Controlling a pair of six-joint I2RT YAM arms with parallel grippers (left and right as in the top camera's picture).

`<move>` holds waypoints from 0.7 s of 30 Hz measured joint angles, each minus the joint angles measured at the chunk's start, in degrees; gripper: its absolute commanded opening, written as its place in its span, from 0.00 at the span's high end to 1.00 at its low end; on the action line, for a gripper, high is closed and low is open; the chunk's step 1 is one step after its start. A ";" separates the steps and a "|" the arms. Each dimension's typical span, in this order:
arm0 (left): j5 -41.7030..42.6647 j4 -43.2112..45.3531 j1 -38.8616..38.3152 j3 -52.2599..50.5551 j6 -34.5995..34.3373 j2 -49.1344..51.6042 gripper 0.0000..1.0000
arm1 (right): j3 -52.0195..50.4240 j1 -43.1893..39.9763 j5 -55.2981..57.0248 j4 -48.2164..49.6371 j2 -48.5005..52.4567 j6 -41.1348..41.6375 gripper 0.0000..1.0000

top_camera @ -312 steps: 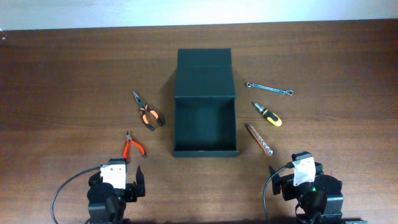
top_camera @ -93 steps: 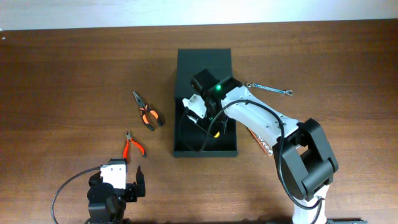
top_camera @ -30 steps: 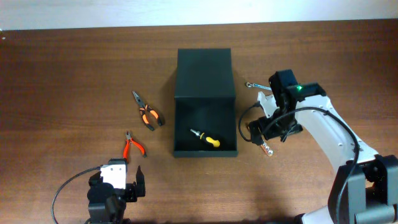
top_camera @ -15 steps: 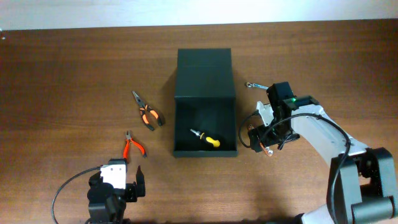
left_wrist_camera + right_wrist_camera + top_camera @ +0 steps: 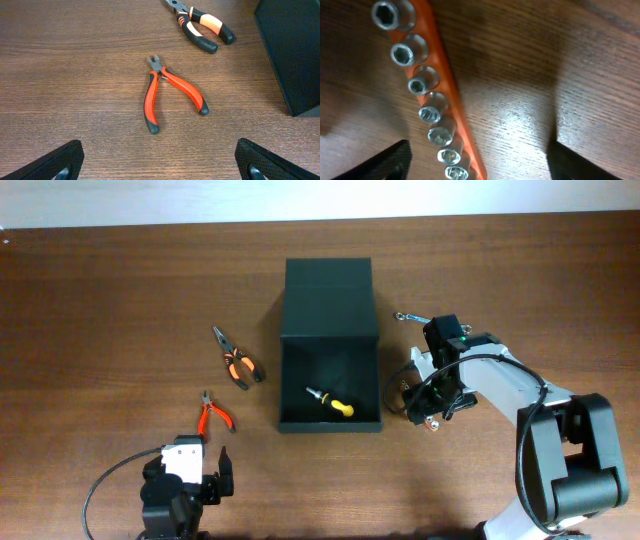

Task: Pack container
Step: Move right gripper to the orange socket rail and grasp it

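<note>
The dark green-black rectangular matte container [image 5: 300,380] sits in the middle of the brown wooden table [image 5: 120,290]. Its long axis runs straight away from the robot. The open tray half lies at the near end and faces up, and the hinged flap lid [image 5: 328,298] is folded back toward the far edge. Inside the tray, a small screwdriver with a yellow and black handle [image 5: 331,403] lies at a slant on the floor, near the front wall.

On the container's left side, well apart from it, lie a pair of long-nose pliers with black and orange grips [image 5: 238,361]. Nearer the robot is a smaller pair of red-handled cutters [image 5: 167,95] with their handles spread. The left arm's fingers [image 5: 55,162] are spread wide apart and hold nothing. They hang low over bare wood short of the cutters, and the container's near left corner shows at the right edge of that wrist view.

On the container's right side, the right arm's fingers [image 5: 587,162] are also apart. They are down over an orange plastic rail carrying a row of silver sockets [image 5: 432,107], which lies slantwise on the table just beside the container's right wall. The rail runs between the two fingers, closer to one of them, and neither is clamped on it. Beyond that arm, a slim silver wrench [image 5: 408,316] is partly hidden.
</note>
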 measured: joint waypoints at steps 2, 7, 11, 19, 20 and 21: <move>0.00 0.02 0.00 0.00 0.00 0.00 0.01 | 0.00 0.00 0.33 0.24 0.15 0.11 0.30; 0.00 0.02 0.00 0.00 0.00 0.00 0.01 | 0.20 0.00 1.46 0.50 0.61 0.31 0.48; 0.00 0.02 0.00 0.00 0.00 0.00 0.01 | 0.39 -0.07 1.84 0.61 0.85 0.22 0.60; 0.00 0.02 0.00 0.00 0.00 0.00 0.01 | 0.42 -0.11 1.99 0.76 0.90 0.13 0.78; 0.00 0.02 0.00 0.00 0.00 -0.02 0.01 | 0.42 -0.11 1.97 0.76 0.90 0.31 0.79; 0.00 0.02 0.00 0.00 0.00 0.00 0.01 | 0.42 -0.11 1.90 0.74 0.90 0.13 0.80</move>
